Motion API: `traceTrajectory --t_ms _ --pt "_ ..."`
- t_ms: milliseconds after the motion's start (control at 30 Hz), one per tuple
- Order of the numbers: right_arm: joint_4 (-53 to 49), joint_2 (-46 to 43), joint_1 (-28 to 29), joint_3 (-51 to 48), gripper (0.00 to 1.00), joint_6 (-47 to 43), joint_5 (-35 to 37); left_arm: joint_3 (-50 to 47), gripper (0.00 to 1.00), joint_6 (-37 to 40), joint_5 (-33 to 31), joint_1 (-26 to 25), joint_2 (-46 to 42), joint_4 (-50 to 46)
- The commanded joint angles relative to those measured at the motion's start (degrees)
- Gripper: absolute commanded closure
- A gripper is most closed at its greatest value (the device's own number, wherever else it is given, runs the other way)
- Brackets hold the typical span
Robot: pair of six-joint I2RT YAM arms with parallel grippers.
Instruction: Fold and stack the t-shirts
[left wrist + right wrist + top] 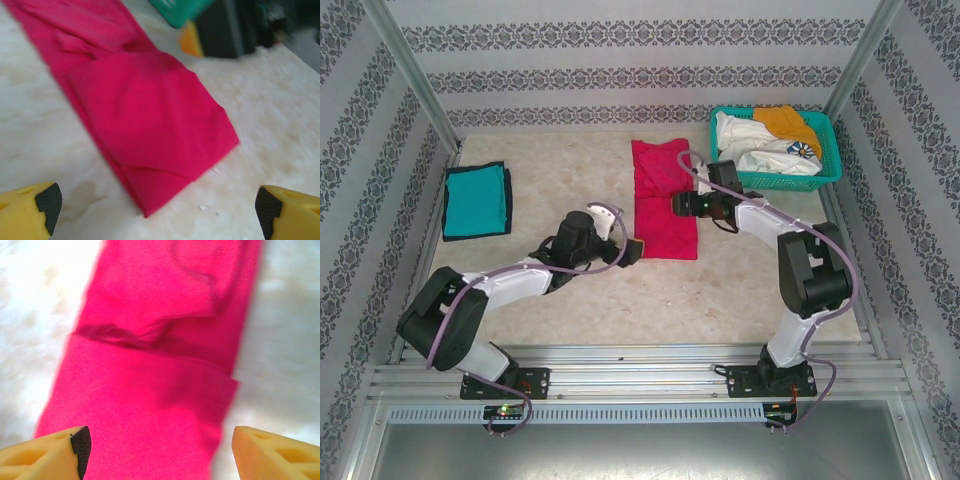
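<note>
Beneath right tool (160, 450), pink-red t-shirt (165, 340), folded

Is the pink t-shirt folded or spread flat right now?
Partly folded: the pink t-shirt lies in a narrow strip, one end doubled over itself.
</note>
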Motion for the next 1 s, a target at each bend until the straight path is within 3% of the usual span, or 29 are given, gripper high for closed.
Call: traceTrajectory --t_ms 0,133,300,433,700,967 --pt "3.13 -1.93 2.27 -1.21 0.30 -9.89 -4.02 1.66 0.00 -7.14 -7.52 3.10 -3.07 -6.37" --pt "-11.26 4.39 6.40 9.47 0.32 -8.17 8.47 -0.06 0.00 -9.22 -8.51 5.93 -6.38 -7.85" --pt "-22.50 13.25 9.62 20.77 0.38 -1.00 14.03 -2.53 0.00 -10.39 -8.24 7.58 -10.11 -8.83" --pt "-24.85 17.48 10.57 24.13 0.44 3.63 17.19 -4.41 0.00 -10.74 -8.48 8.18 -12.49 -9.01" --pt "-25.25 18.08 13.90 19.70 0.58 4.89 17.05 -6.09 0.00 -10.74 -8.69 9.07 -14.76 -8.95" --pt "-24.63 12.84 19.93 7.74 0.58 4.95 16.95 -6.89 0.00 -11.07 -7.77 9.34 -14.10 -7.97"
